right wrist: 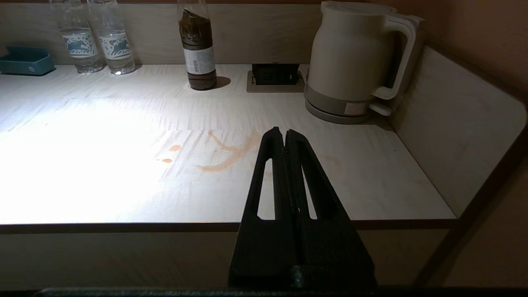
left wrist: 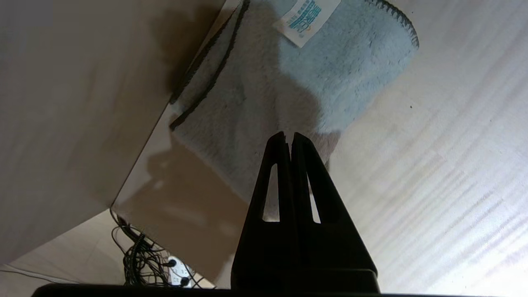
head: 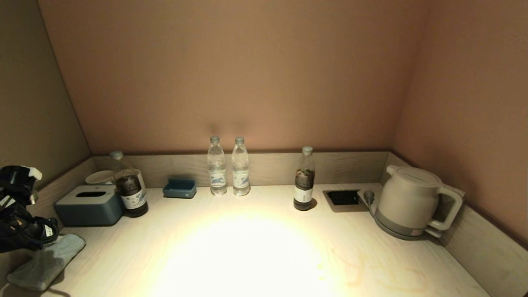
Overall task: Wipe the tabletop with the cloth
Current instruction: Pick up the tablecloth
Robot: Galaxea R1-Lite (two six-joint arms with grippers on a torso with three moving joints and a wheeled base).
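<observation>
The pale blue cloth [head: 45, 262] lies folded flat at the tabletop's [head: 264, 247] front left corner, against the side rim. In the left wrist view the cloth [left wrist: 330, 74] shows a white tag [left wrist: 307, 18]. My left gripper [left wrist: 288, 138] is shut and empty, and hovers just above the cloth's near part. My left arm [head: 18, 222] shows at the left edge. My right gripper [right wrist: 284, 134] is shut and empty, held off the table's front edge at the right. Orange-brown stains [right wrist: 225, 154] mark the tabletop in front of it.
Along the back stand a blue-grey tissue box [head: 88, 205], a dark bottle [head: 128, 187], a blue tray [head: 179, 188], two water bottles [head: 229, 167], another dark bottle [head: 304, 179], a black recess [head: 343, 198] and a beige kettle [head: 408, 202]. A raised rim [head: 486, 247] borders the sides.
</observation>
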